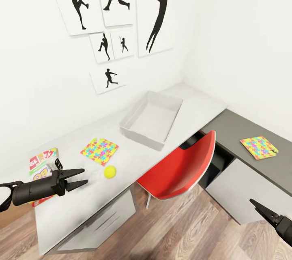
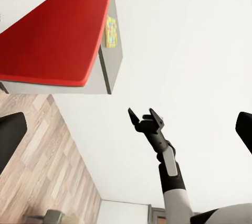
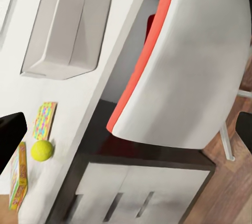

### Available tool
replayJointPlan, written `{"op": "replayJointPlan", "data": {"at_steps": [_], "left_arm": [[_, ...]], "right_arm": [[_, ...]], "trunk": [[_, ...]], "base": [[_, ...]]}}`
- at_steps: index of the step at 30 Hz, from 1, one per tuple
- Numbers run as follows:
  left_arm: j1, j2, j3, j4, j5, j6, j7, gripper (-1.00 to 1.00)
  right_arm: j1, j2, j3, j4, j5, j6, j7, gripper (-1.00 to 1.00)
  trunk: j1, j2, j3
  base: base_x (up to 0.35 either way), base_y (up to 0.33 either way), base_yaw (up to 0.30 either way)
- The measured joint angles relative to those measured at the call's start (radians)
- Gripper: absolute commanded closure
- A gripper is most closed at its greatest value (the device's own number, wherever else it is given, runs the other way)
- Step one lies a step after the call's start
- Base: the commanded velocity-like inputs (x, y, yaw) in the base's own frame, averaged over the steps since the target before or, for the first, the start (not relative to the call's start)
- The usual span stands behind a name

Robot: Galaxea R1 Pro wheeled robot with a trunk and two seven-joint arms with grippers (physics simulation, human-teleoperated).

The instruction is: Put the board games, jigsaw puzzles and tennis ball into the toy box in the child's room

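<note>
Toy box (image 1: 152, 119): grey tray, empty, on the white bench (image 1: 81, 207) near the corner, long axis running roughly along the bench's length.

Jigsaw puzzle (image 1: 99, 151): flat on the bench, turned cornerwise, between box and board game.

Second puzzle (image 1: 258, 147): flat on the darker side bench (image 1: 239, 126), well apart from the rest.

Tennis ball (image 1: 109, 171): just in front of the first puzzle.

Board game (image 1: 40, 162): flat at the bench's left end, partly behind the arm.

Left end effector (image 1: 79, 179): fingers parted, empty, pointing toward the ball.

Right end effector (image 1: 259, 206): low by the drawers; opening could not be told.

Red chair (image 1: 182, 170): pushed toward the bench.
</note>
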Motion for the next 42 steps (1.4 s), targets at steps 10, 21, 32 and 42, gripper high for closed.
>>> {"op": "replayJointPlan", "data": {"at_steps": [10,21,32,42], "left_arm": [[0.0,0.009,-0.001,-0.001,0.0,0.0,0.0,-1.0],[0.0,0.008,-0.002,-0.003,0.0,0.0,0.0,-1.0],[0.0,0.009,-0.002,-0.003,0.0,0.0,0.0,-1.0],[0.001,0.009,-0.002,-0.004,0.0,0.0,0.0,-1.0]], "right_arm": [[0.0,0.0,0.001,-0.002,0.0,-0.001,0.0,-1.0],[0.0,0.0,0.003,0.002,0.0,-0.002,0.002,-1.0],[0.0,0.0,0.002,0.003,0.001,-0.002,0.003,-1.0],[0.0,0.0,0.002,0.004,0.001,-0.002,0.004,-1.0]], "trunk": [[0.0,0.0,0.017],[0.0,0.0,0.035],[0.0,0.0,0.053],[0.0,0.0,0.07]], "base": [[-0.009,0.0,0.0],[-0.011,0.0,0.0],[-0.031,0.0,0.0],[-0.001,0.0,0.0]]}}
